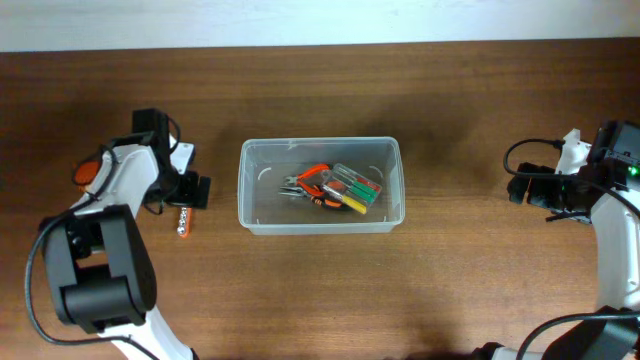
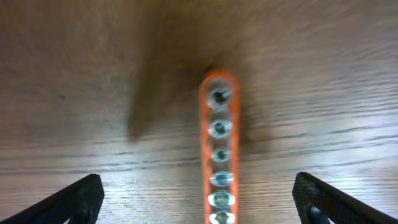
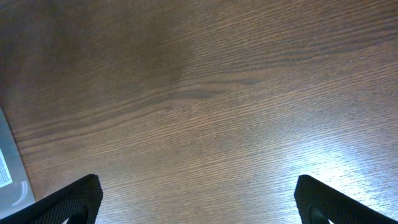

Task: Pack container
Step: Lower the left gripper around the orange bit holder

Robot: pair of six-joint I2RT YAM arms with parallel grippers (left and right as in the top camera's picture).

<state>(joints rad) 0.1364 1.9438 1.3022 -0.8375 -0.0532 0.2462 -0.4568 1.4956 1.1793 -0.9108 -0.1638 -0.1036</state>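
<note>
The clear plastic container [image 1: 320, 186] sits mid-table and holds orange-handled pliers [image 1: 312, 182] and a clear case of green and yellow tools [image 1: 358, 189]. A corner of the container [image 3: 11, 168] shows at the left edge of the right wrist view. An orange bit holder with a row of silver sockets [image 1: 183, 221] lies on the table left of the container. My left gripper [image 2: 199, 202] hangs open over it, and the bit holder [image 2: 219, 149] lies midway between the wide-spread fingers [image 2: 78, 199]. My right gripper [image 3: 199, 202] is open over bare wood at the far right.
The wooden table [image 1: 450, 280] ends at a pale wall along the back. The left arm's base [image 1: 95, 265] stands at the front left, and the right arm [image 1: 610, 230] with its cables is at the right edge.
</note>
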